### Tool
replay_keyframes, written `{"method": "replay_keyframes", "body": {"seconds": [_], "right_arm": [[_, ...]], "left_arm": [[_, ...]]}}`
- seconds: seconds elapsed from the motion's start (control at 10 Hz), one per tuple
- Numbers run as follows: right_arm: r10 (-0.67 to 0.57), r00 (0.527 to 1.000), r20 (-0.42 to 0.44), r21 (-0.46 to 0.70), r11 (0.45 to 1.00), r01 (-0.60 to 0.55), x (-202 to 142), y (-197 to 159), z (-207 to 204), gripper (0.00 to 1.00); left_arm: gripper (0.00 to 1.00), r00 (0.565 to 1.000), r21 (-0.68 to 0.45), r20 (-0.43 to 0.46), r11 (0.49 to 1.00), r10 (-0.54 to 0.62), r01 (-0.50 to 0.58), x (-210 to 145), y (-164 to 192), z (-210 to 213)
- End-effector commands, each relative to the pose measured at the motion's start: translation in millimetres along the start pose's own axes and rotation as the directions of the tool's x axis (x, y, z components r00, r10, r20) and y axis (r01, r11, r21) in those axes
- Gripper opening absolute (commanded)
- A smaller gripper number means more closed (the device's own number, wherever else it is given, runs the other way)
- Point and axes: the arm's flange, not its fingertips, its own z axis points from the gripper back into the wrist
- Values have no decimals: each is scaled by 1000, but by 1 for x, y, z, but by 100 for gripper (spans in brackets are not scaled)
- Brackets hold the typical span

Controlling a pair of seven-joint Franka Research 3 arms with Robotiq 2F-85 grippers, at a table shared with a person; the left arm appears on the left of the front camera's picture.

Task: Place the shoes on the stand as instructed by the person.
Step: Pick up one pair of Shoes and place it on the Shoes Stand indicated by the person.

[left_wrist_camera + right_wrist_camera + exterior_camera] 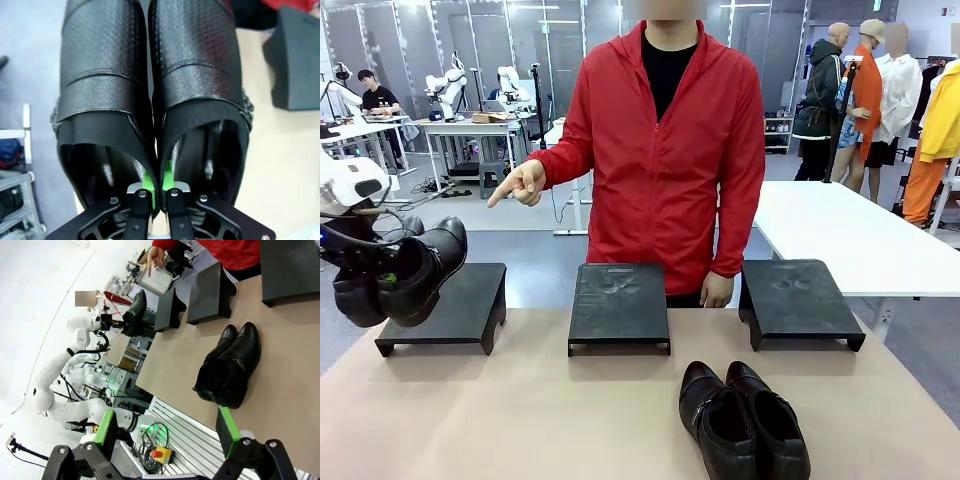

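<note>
Left tool [157, 179] is clamped on the two touching inner walls of the held pair [192, 65] of shoes, which hangs tilted in the air just beside the left stand [445, 300]. The stiff, glossy leather looks slippery and fairly heavy, so this collar pinch seems the soundest hold. Right tool [167, 432] stands apart above the surface [280, 405], near the second pair [231, 365]. The person's hand [525, 183] seems to point at the left stand.

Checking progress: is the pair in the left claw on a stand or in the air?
In the air: the pair hangs from the left claw beside the left stand.
</note>
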Motion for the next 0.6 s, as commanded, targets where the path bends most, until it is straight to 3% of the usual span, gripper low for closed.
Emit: {"method": "replay_keyframes", "body": {"seconds": [0.0, 0.5], "right_arm": [[19, 1000, 9, 7, 1000, -19, 0, 1, 0, 100], [19, 1000, 9, 7, 1000, -19, 0, 1, 0, 100]], "left_arm": [[7, 996, -44, 41, 996, -77, 79, 26, 4, -16], [7, 994, -51, 91, 997, -59, 64, 48, 7, -67]]}}
